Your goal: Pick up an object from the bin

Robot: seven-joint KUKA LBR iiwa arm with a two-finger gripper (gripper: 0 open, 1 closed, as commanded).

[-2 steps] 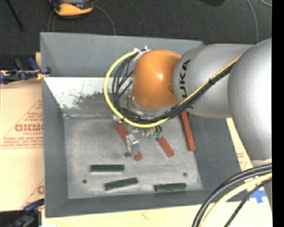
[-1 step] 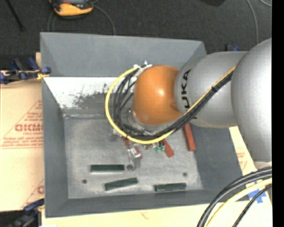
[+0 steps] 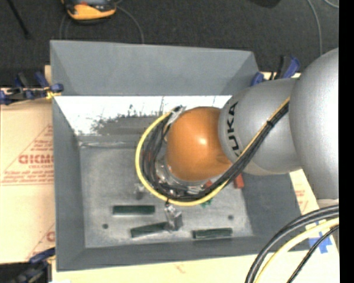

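My gripper reaches down below the arm's orange dome, near the front of the bin floor. Its tip stands at the right end of a dark green flat bar that lies slanted near the front wall; whether it touches the bar I cannot tell. A second dark green bar lies just left of the gripper, a little further back. A third one rests to the right, along the front wall.
A small red thing peeks out beside the arm at the right of the bin, and a green bit shows under the yellow cable. The arm and its dome cover the middle and right of the bin.
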